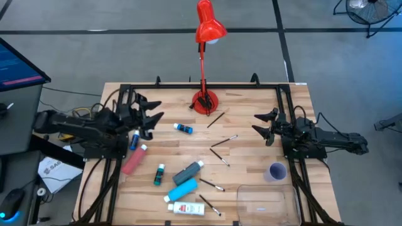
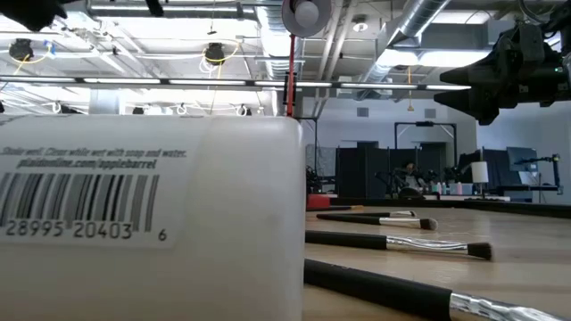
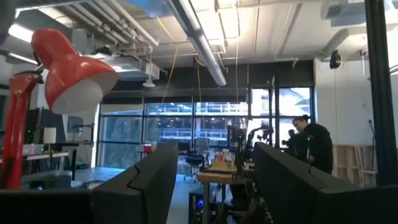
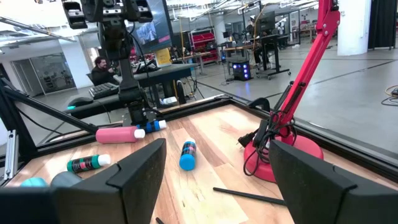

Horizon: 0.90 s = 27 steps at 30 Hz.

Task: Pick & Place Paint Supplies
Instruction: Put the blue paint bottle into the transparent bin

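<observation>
Both grippers, left [image 1: 152, 116] and right [image 1: 262, 123], hang spread and empty, so nothing's picked yet; next up looks like grabbing that blue bottle [image 1: 183, 129].

Red lamp [image 1: 209, 28], pink bottle [image 1: 134, 161]
</observation>
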Tool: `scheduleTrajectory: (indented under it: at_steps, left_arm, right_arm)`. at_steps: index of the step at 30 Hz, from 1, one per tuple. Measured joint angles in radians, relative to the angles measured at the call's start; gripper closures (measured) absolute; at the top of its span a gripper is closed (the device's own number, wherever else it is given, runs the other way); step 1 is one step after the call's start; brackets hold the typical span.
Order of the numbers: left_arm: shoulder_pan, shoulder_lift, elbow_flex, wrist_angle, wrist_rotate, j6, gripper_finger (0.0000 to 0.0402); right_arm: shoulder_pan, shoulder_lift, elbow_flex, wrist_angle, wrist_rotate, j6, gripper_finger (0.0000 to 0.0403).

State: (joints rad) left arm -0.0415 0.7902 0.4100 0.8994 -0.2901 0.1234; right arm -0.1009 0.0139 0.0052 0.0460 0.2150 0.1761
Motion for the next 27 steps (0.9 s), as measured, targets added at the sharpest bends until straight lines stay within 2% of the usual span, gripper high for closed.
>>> scheduleTrajectory:
  at_steps: [27]
  left_arm:
    - [-0.007, -0.011, 0.019, 0.054, 0.012, -0.001, 0.0198]
  right_arm:
    - [0.0, 0.0, 0.0, 0.001, 0.0, 0.002, 0.0127]
